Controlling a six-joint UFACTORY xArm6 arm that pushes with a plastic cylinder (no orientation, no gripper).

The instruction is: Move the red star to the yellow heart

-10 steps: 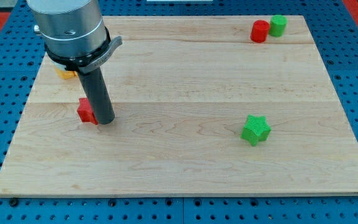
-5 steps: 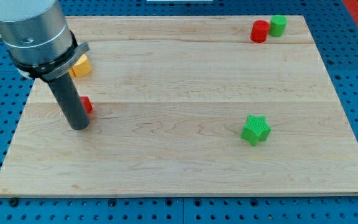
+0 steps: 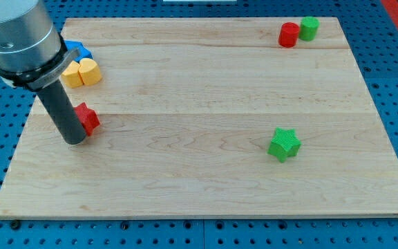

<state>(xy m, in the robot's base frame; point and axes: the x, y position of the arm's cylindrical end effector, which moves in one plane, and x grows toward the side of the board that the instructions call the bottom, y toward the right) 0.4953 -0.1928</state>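
My tip (image 3: 74,139) is seen on the wooden board (image 3: 206,173) at the view's left, set just to the left of and slightly below the red star (image 3: 86,118); the rod appears to touch the star's left side and hides part of it. No jaws are fitted, so nothing can be said to be open, closed or gripped; only a plain dark rod is shown. The red star lies near the board's left edge, a little below the yellow heart (image 3: 81,72), with bare wood between them. A blue block (image 3: 79,48) is partly visible just above the heart, its shape not readable behind the arm. At the view's top right a red cylinder (image 3: 289,34) and a green cylinder (image 3: 309,28) are placed just beside each other. A green star (image 3: 284,144) is located right of centre, well apart from everything else.
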